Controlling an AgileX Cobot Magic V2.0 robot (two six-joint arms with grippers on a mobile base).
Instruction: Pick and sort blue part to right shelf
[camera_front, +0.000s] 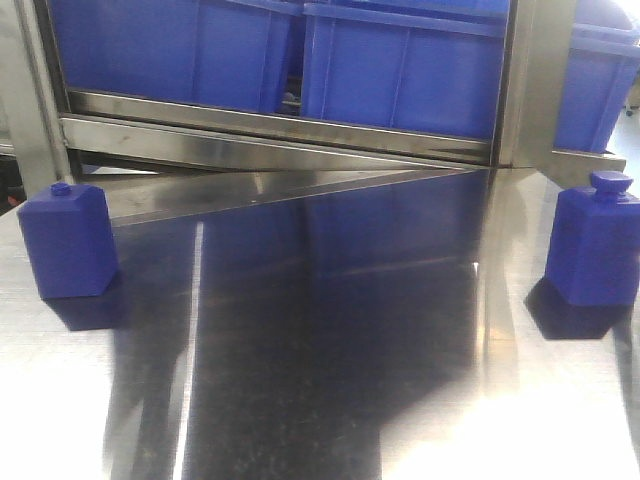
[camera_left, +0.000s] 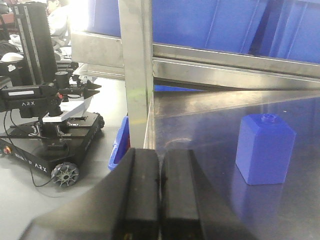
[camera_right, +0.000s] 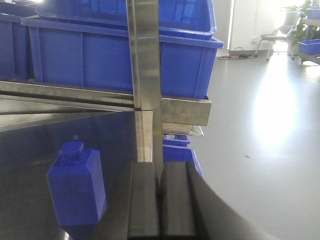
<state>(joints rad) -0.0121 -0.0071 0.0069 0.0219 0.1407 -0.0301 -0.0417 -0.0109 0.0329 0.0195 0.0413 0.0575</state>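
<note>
Mostly gleaming steel counter (camera_front: 330, 380), grey floor (camera_right: 260, 150) beyond, blue bins (camera_front: 400, 60) on right shelf (camera_front: 280, 125), left claw (camera_left: 160, 195) and right claw (camera_right: 161, 200) clenched empty.

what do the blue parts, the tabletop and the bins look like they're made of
Blue parts, left and right: probably moulded plastic, matte, uniform colour, soft edges. Tabletop: seemingly brushed stainless steel, mirror-like reflections, fine scratch lines. Bins: likely plastic, slightly glossy, with moulded ribs.

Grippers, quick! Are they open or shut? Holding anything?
Left gripper: shut, holding nothing.
Right gripper: shut, holding nothing.
</note>
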